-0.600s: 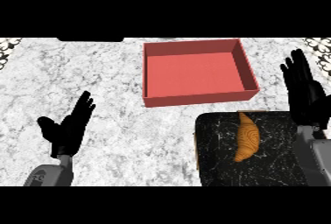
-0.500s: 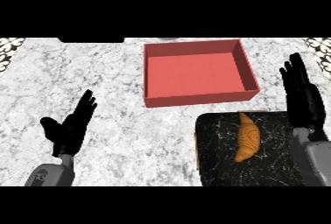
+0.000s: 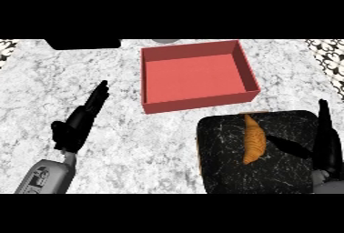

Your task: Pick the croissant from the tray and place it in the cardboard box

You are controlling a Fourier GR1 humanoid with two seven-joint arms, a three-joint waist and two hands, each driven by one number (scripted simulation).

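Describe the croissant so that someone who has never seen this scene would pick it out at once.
Start at the red open-topped box in the middle of the marble counter. Just in front of it, to the right, lies a black tray with white veining. The croissant is the only item on it: a golden-brown tapered pastry lying lengthwise, beside the right hand.

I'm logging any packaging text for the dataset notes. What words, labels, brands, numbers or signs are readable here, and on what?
None: no readable text in this view.
Red box: plain walls and floor, no print.
Dark tray: only white marbling, no label.
Croissant: unmarked.
Left forearm: small dark marks on the grey casing, too small to read.
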